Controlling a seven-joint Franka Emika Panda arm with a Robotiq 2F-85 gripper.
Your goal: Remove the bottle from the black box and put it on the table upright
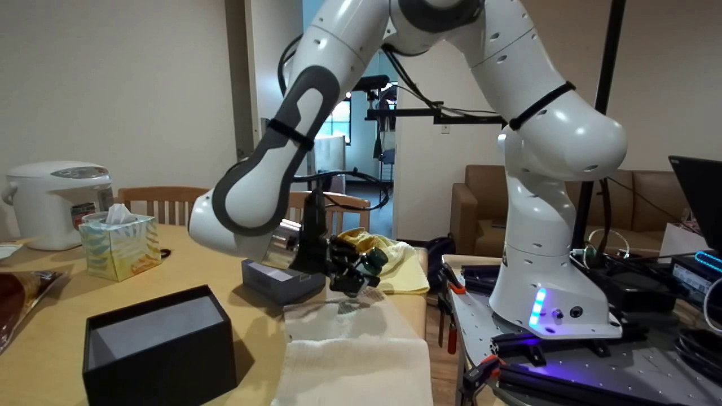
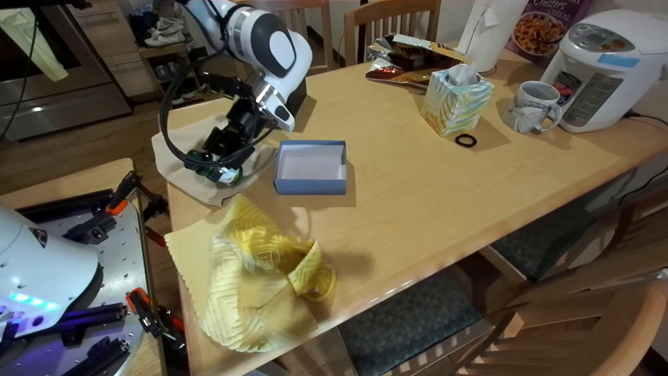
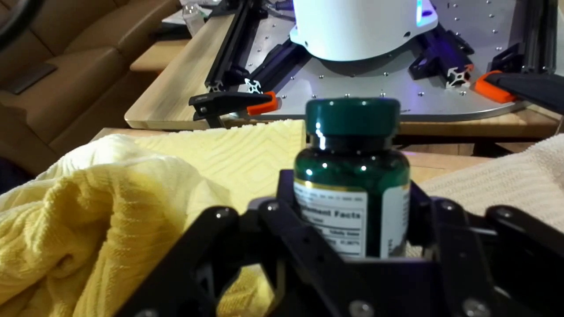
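The bottle is small and dark green, with a green cap and white label. It is large in the wrist view (image 3: pixel 352 171) and also shows in both exterior views (image 1: pixel 373 260) (image 2: pixel 229 175). My gripper (image 3: pixel 352 211) is shut on the bottle's sides, a finger on each side. The gripper (image 1: pixel 358 276) holds it tilted, cap toward the robot base, above the beige cloth near the table edge. The black box (image 1: pixel 163 361) stands open on the table (image 1: pixel 197 265), away from the gripper; its visible inside shows no bottle. In an exterior view the arm partly hides the box (image 2: pixel 297 99).
The beige cloth (image 1: pixel 355 372) lies below the gripper. A shallow grey-blue box (image 2: pixel 310 186) stands close beside it. A crumpled yellow towel (image 2: pixel 261 292) lies at the table corner. A tissue box (image 2: pixel 456 104), mug (image 2: pixel 532 107) and water boiler (image 2: pixel 605 73) stand farther off.
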